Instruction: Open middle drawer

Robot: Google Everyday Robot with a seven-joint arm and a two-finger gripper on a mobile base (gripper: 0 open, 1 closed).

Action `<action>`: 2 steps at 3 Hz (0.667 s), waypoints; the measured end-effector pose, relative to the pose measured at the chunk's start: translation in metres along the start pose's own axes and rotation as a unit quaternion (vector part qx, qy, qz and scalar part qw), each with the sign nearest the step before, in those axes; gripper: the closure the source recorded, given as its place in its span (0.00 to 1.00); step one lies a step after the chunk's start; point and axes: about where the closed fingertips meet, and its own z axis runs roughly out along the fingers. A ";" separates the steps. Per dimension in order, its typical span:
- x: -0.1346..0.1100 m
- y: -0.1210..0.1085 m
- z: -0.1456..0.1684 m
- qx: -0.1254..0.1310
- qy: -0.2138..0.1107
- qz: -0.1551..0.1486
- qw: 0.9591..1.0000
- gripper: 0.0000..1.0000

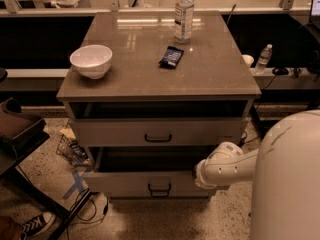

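Note:
The cabinet (75, 96) shows two grey-beige drawer fronts, each with a small dark bar handle. The lower one, which I take as the middle drawer (125, 183), stands pulled out a little, with a dark gap above its front and its handle (159, 188) at centre. The upper drawer (110, 132) also stands slightly out. My white arm (225, 165) reaches in from the right. My gripper (199, 174) is at the right end of the middle drawer's front, well right of the handle, mostly hidden by the wrist.
On the cabinet top stand a white bowl (91, 60), a water bottle (184, 13) and a dark snack packet (171, 57). My white body (287, 184) fills the lower right. A dark chair (17, 134), cables and a shoe (35, 225) lie at the left.

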 end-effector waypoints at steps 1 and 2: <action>0.000 0.000 0.000 0.000 0.000 0.000 1.000 0.18; 0.000 0.000 0.000 0.000 0.000 0.000 1.000 0.00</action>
